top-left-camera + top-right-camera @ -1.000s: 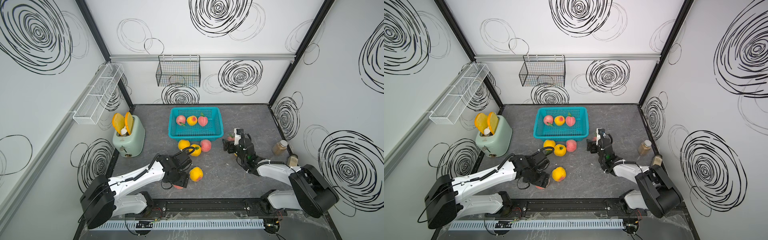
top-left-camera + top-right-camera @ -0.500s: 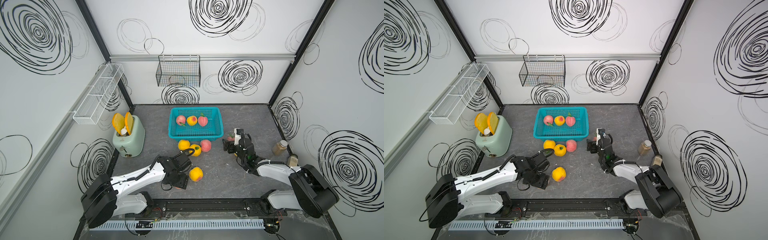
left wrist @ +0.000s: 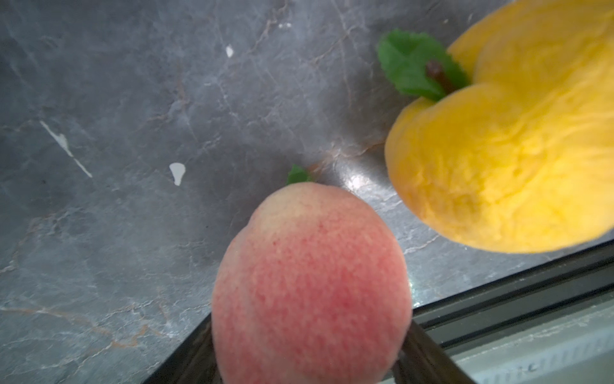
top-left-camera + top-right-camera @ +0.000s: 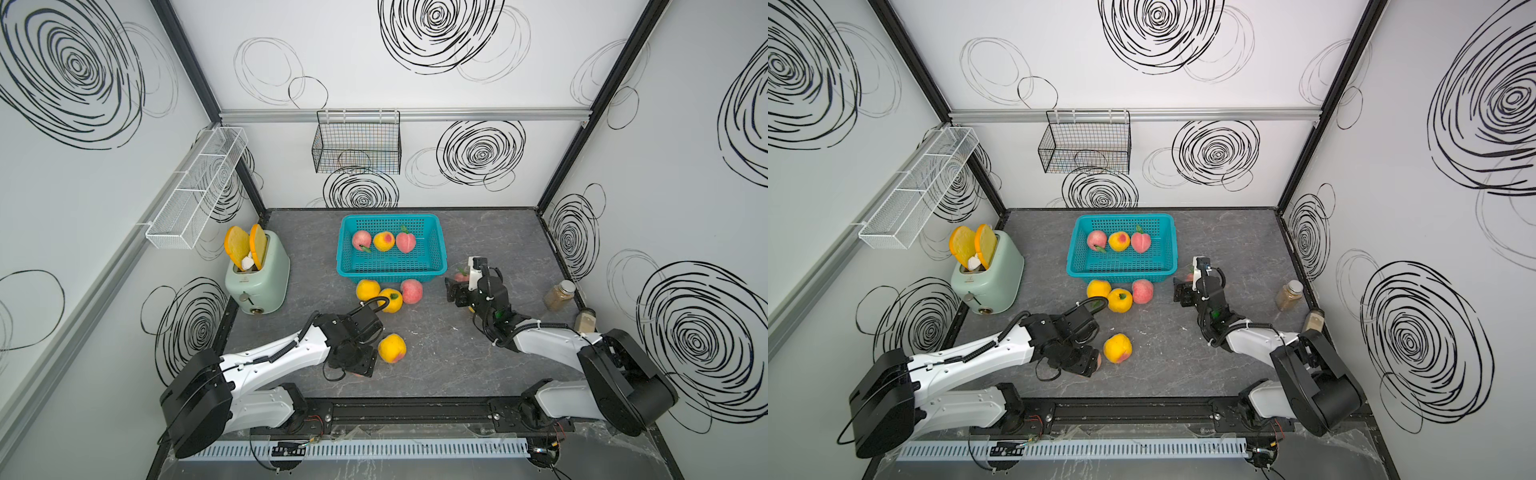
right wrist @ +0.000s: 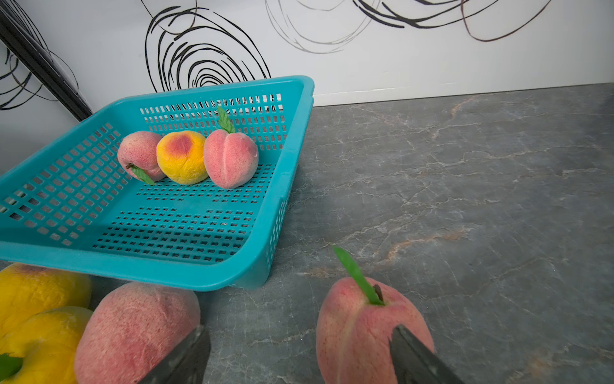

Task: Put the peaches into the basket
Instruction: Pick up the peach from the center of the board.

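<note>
Grip quality governed this step. The left gripper (image 4: pixel 360 368) stood low near the front edge of the table (image 4: pixel 436 357), jaws closing around a pink peach (image 3: pixel 309 292); the left wrist view showed a dark finger at each side of the fruit. A yellow peach (image 4: pixel 392 348) lay just beside it.

The basket (image 4: pixel 390 272) sat toward the back. Three peaches (image 4: pixel 384 241) lay in a row by its far wall, and three more peaches (image 4: pixel 390 300) lay on the table just beside its near side.

Recommended procedure:
- Lift straight up before any sideways travel (the yellow neighbour would likely roll if brushed).
- Carry over the cluster and the near rim with clearance.
- Release low over the bare half of the basket floor.

The fuzzy, round surface probably called for a centred, moderate squeeze.

The right gripper (image 5: pixel 298 329) was open and empty, one finger in front of a leafed pink peach (image 5: pixel 358 325) near the basket's corner.
</note>
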Available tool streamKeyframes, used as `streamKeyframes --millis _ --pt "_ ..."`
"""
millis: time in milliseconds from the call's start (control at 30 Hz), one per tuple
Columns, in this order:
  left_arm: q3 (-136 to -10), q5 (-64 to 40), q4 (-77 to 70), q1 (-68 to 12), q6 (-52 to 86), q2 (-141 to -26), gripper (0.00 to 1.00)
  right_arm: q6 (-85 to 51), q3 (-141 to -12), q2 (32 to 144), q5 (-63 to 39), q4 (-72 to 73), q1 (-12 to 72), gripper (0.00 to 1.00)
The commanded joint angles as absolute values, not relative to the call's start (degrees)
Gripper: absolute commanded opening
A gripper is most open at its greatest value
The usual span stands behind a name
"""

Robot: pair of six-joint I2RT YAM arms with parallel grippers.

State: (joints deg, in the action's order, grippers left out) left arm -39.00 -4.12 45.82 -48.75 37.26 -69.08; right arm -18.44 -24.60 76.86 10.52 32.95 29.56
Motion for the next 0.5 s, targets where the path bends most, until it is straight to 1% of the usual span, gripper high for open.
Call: streamKeyframes --millis 0,67,100,167,467 --pt "-37.97 -4.53 44.52 -48.91 38.58 -68.12 0.68 -18.72 -24.66 75.86 10.83 32.35 29.96 0.88" --pt "-37.96 -4.14 44.31 -48.90 38.75 -68.03 0.67 -18.72 -24.53 75.77 10.91 32.26 29.96 0.88" --pt "-37.89 -4.21 44.01 -48.88 38.89 -68.03 0.64 -18.72 -24.57 75.77 10.92 32.26 29.92 0.88" --pt "-37.60 -4.55 43.45 -48.87 39.19 -67.91 0.62 -18.72 -24.53 75.76 10.92 32.21 29.95 0.88" --pt "-37.20 -4.35 43.33 -48.87 39.61 -66.65 0.61 -18.81 -24.54 75.76 10.84 32.27 29.92 0.88"
